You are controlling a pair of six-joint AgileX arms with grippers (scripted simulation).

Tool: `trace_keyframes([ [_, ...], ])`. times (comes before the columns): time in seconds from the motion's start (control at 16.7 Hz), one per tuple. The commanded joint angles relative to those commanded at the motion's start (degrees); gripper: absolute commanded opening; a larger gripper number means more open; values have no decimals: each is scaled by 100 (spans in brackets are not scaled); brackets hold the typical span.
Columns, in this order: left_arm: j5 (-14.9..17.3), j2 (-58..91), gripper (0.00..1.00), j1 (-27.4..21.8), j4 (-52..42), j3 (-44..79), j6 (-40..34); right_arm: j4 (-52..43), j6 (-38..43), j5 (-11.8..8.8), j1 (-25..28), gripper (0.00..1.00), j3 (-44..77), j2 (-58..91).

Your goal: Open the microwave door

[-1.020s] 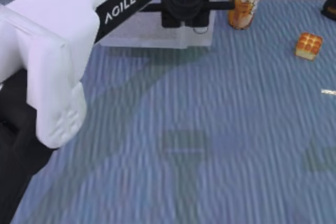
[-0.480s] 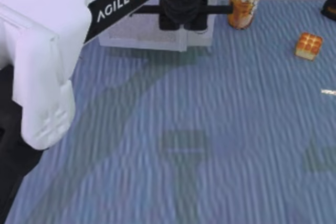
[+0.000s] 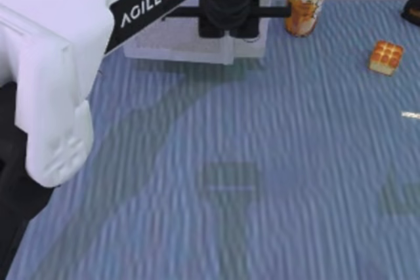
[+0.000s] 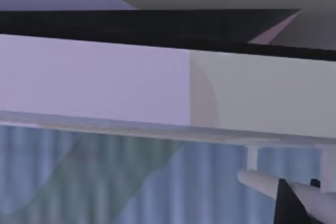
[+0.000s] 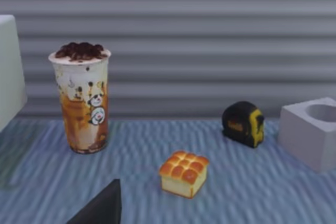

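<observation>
**Left arm at the microwave front, door slightly ajar**

Location. The microwave (image 3: 197, 37) sits at the far edge of the table, left of centre in the top view, front face toward the near side. The microwave door (image 3: 180, 42) covers most of that front; its speckled window shows below the arm. The knob panel on the right of the front is largely hidden by the wrist.

Why things sit as they do. The left wrist view looks along the oven's front from very close: a pale panel edge with a dark gap above it, widening to one side. Judgement: the door is cracked open a little, not swung wide, so the task is under way but far from finished. The gripper is placed at the door's right-hand edge, presumably because that is the free side, away from the hinge.

Arm pose. The left arm reaches diagonally from the near left across the table, forearm high over the surface, wrist bent down over the oven's top front. The left gripper (image 3: 226, 21) hangs at the door's right end. One dark fingertip (image 4: 273, 184) shows at the pale door handle, below the panel edge; whether the jaws are clenched or released cannot be told.

The right arm is parked out of the top view; its wrist camera faces a drink cup (image 5: 84, 98), a bread bun (image 5: 184, 172) and a tape measure (image 5: 242, 123).
</observation>
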Motion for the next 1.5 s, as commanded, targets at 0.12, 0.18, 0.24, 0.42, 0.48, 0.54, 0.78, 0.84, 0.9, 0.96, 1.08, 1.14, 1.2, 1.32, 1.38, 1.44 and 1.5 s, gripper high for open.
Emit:
trace_keyframes([
  [0.12,0,0,0,0,0,0,0,0,0,0,0,100,0,0],
  [0.18,0,0,0,0,0,0,0,0,0,0,0,100,0,0],
  [0.24,0,0,0,0,0,0,0,0,0,0,0,100,0,0],
  [0.42,0,0,0,0,0,0,0,0,0,0,0,100,0,0],
  [0.48,0,0,0,0,0,0,0,0,0,0,0,100,0,0],
  [0.54,0,0,0,0,0,0,0,0,0,0,0,100,0,0],
  [0.78,0,0,0,0,0,0,0,0,0,0,0,100,0,0],
  [0.84,0,0,0,0,0,0,0,0,0,0,0,100,0,0],
  [0.9,0,0,0,0,0,0,0,0,0,0,0,100,0,0],
  [0.96,39,31,0,-54,10,3,-30,0,0,0,0,100,0,0],
  [1.08,49,-30,0,-44,62,-86,10,0,0,0,0,100,0,0],
  [1.14,62,-98,0,-31,119,-193,57,0,0,0,0,100,0,0],
  [1.2,78,-175,0,-16,186,-319,114,0,0,0,0,100,0,0],
  [1.32,112,-321,0,8,316,-565,226,0,0,0,0,100,0,0],
  [1.38,125,-370,0,15,361,-653,267,0,0,0,0,100,0,0],
  [1.44,132,-392,0,18,381,-695,287,0,0,0,0,100,0,0],
  [1.5,132,-393,0,18,382,-697,287,0,0,0,0,100,0,0],
])
